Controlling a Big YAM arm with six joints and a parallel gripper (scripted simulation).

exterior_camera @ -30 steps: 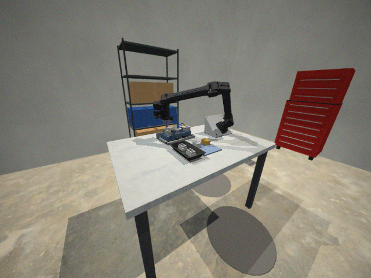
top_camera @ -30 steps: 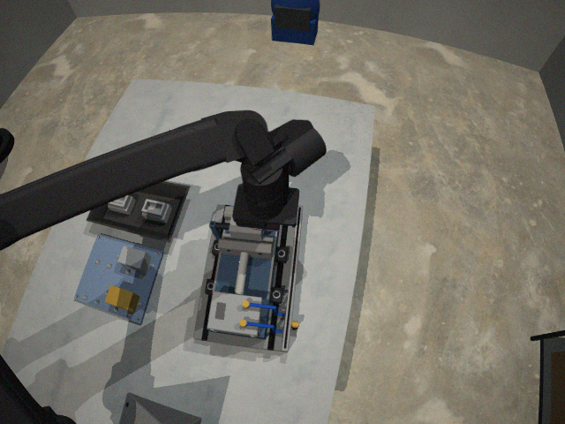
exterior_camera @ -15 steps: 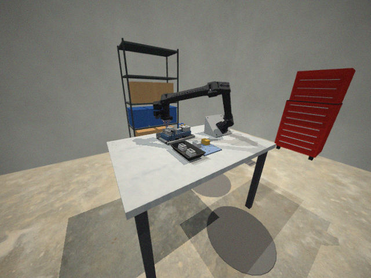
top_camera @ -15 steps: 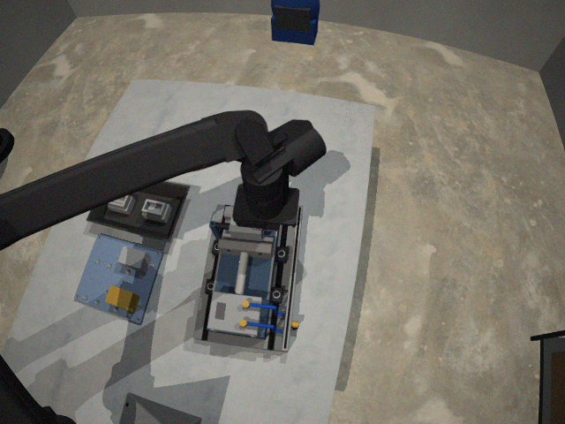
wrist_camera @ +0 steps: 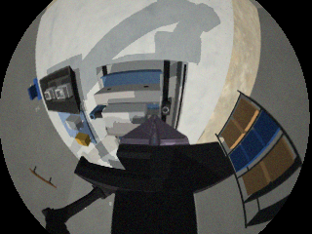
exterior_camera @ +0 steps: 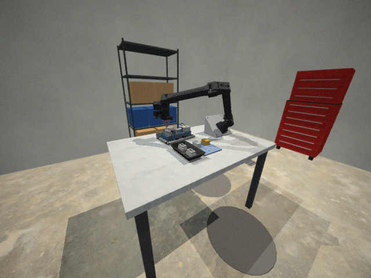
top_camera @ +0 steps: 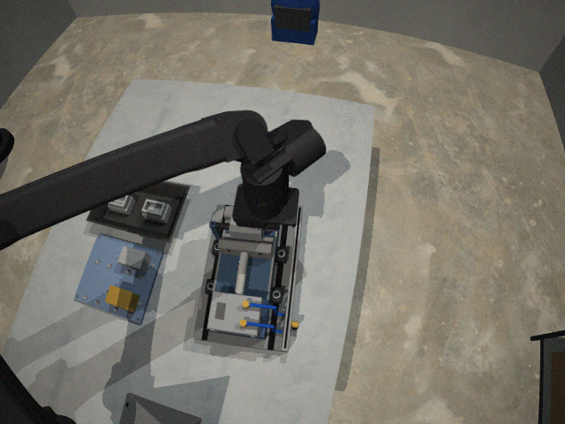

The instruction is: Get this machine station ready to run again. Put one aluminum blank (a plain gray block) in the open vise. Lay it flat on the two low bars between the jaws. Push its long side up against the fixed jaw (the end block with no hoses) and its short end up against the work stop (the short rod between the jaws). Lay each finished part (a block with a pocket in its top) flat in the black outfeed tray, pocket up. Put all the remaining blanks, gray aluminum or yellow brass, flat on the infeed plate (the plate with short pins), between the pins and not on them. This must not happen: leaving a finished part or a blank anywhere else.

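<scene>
At your ten o'clock in the exterior view, a dark shelf rack point(exterior_camera: 127, 90) point(wrist_camera: 237, 176) holds tan and blue boxes; a red tool chest point(exterior_camera: 311, 110) stands at your three o'clock, near a gray wall point(exterior_camera: 239, 36).
</scene>
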